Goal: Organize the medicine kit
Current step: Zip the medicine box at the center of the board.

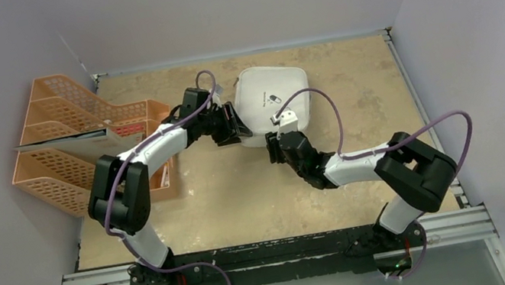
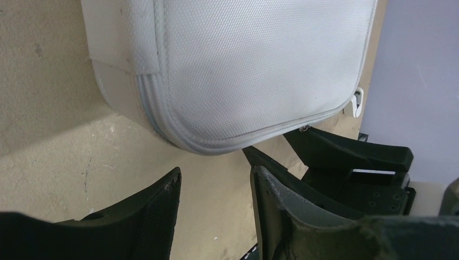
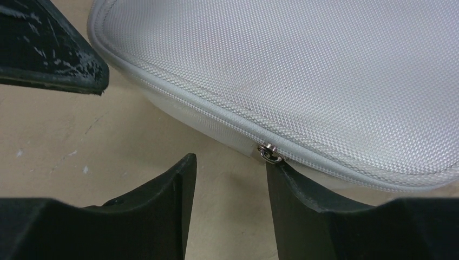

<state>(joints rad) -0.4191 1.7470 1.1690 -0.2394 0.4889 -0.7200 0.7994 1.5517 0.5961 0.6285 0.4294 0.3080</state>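
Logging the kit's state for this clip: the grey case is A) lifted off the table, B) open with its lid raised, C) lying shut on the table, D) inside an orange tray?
C: the case rests flat on the table, lid down and zip seam closed.

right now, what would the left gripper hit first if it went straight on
Probably the medicine kit: the left gripper aims at its rounded zipped corner, though depth is hard to judge.

No legible text anywhere; only small dark logo (image 1: 274, 98) on medicine kit (image 1: 254, 89) lid.
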